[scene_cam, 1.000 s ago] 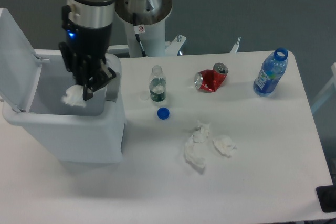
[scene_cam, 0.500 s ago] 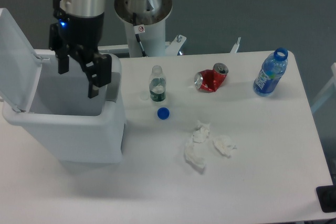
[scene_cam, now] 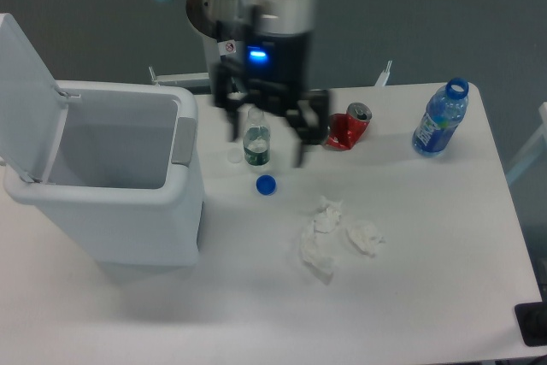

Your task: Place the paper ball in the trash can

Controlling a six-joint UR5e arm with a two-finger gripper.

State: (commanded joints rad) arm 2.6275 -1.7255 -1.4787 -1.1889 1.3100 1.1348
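The trash can (scene_cam: 111, 215) is a large white bin at the left with its lid flipped open and a grey panel on its right rim. The paper ball is out of view; the part of the bin's inside that shows is bare. My gripper (scene_cam: 265, 147) is open and empty, blurred by motion, above the table to the right of the bin. Its fingers (scene_cam: 301, 138) are high above the table, only seeming to straddle a small clear bottle (scene_cam: 255, 144).
A blue cap (scene_cam: 266, 184) lies in front of the small bottle. A crushed red can (scene_cam: 344, 130) and a blue water bottle (scene_cam: 440, 119) stand at the back right. Three ragged white paper scraps (scene_cam: 335, 232) lie near the table's middle.
The gripper let the paper ball go over the bin, opened, and has swung right from above the bin to over the small bottle.
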